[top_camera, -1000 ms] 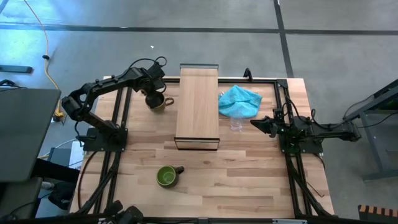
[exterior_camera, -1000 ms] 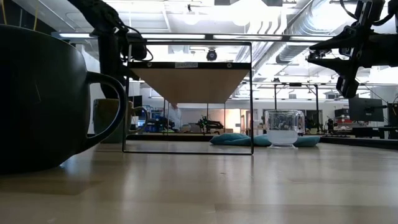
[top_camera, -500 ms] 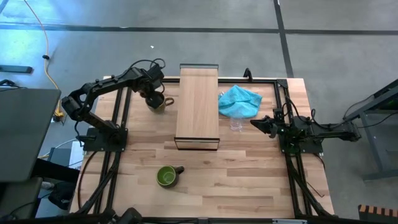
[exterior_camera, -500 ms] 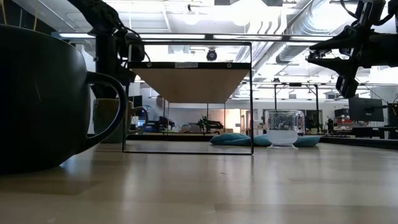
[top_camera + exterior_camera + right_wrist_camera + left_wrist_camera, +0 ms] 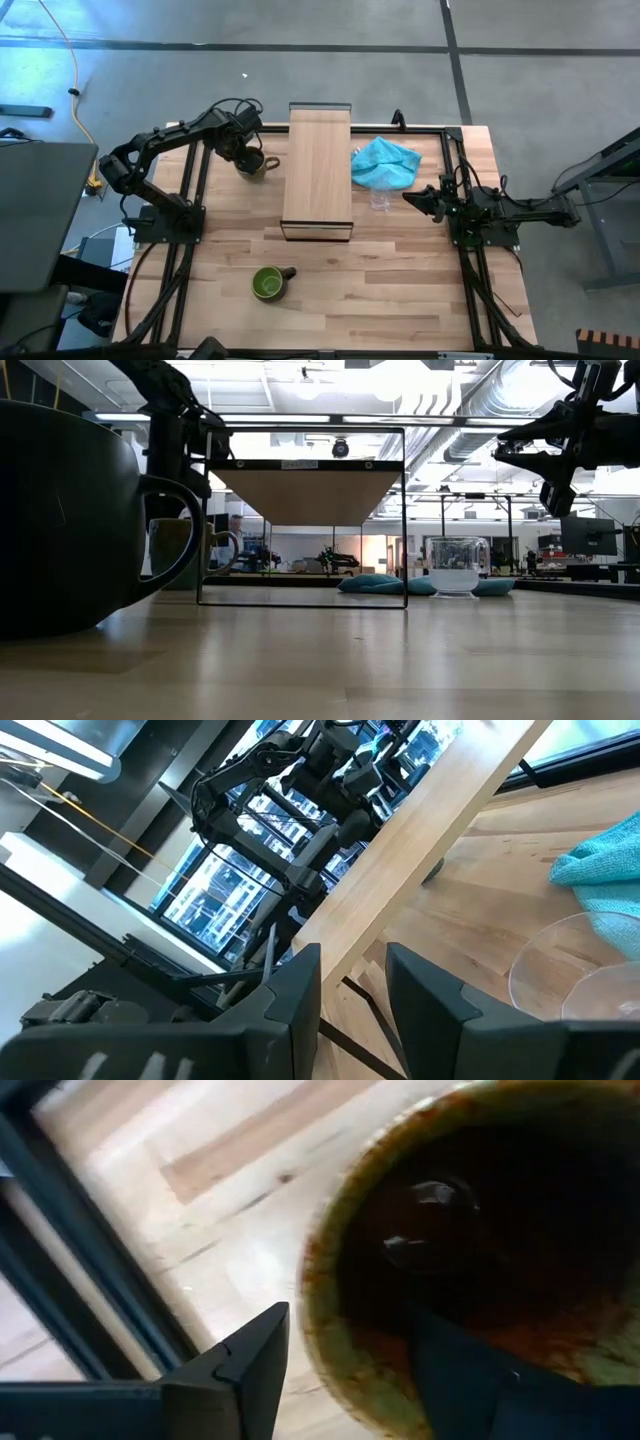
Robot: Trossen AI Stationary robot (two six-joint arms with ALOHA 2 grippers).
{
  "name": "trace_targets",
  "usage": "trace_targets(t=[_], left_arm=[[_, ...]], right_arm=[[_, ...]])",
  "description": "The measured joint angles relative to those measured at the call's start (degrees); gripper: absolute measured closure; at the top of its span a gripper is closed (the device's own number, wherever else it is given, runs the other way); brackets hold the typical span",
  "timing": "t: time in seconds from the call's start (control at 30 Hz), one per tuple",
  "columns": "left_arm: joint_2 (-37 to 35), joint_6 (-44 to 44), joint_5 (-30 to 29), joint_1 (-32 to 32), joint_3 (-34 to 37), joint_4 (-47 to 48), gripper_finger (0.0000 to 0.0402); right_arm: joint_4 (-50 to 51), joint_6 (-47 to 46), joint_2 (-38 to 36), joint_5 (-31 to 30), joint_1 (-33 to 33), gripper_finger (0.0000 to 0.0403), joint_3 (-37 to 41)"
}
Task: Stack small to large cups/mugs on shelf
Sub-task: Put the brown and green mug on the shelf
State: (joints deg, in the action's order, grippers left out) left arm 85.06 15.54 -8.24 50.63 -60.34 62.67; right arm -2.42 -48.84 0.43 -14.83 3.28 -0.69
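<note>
The left gripper (image 5: 245, 155) sits directly over the brown-tan glazed handled mug (image 5: 254, 165), which stands on the light wooden tabletop (image 5: 400, 290) at the far left, just beside the long rectangular light-wood shelf board with its dark frame edge (image 5: 318, 170). In the left wrist view the fingers (image 5: 235, 1370) straddle the mug's wall (image 5: 330, 1350): one dark finger is outside the rim, the other reaches down inside the mug's dark interior; the jaws are part-way open with the rim between them, and whether they press on the wall cannot be told. In the low view the mug (image 5: 180, 555) rests on the table with its handle pointing towards the shelf frame (image 5: 303, 520), the left arm coming down onto it from above. The dark green handled mug with a lighter green inside (image 5: 268, 283) stands upright on the near part of the table, well apart from the shelf, handle pointing to the right side. The small clear glass cup (image 5: 380, 198) stands just right of the shelf, touching the edge of the crumpled turquoise cloth (image 5: 385, 162). The right gripper (image 5: 412, 197) waits raised above the table just right of the glass cup, its fingers (image 5: 290, 1000) a narrow gap apart and holding nothing.
</note>
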Motion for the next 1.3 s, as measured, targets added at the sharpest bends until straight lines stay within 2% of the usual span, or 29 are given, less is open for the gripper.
trace_targets(t=[0.4,0.63,0.77,1.07,1.3], left_arm=[[0.00,1.10,-0.62,0.00,-0.01,-0.17,0.0273],[-0.02,1.70,-2.86,0.00,-0.02,-1.47,0.0342],[-0.36,2.67,-2.08,-0.03,-0.24,-2.97,0.0382],[-0.09,7.42,-1.66,0.00,-0.09,-4.11,0.0366],[-0.20,8.93,-0.99,0.00,-0.13,-4.01,0.0384]], right_arm=[[0.02,-0.11,-0.01,0.22,-0.01,0.0297,-0.02],[0.02,-0.11,-0.01,0.23,0.01,0.0297,0.00],[0.02,-0.13,-0.02,0.24,-0.01,0.0297,0.00],[0.02,-0.15,0.00,0.24,0.01,0.0297,0.00],[0.02,-0.15,0.00,0.36,0.01,0.0297,0.00]])
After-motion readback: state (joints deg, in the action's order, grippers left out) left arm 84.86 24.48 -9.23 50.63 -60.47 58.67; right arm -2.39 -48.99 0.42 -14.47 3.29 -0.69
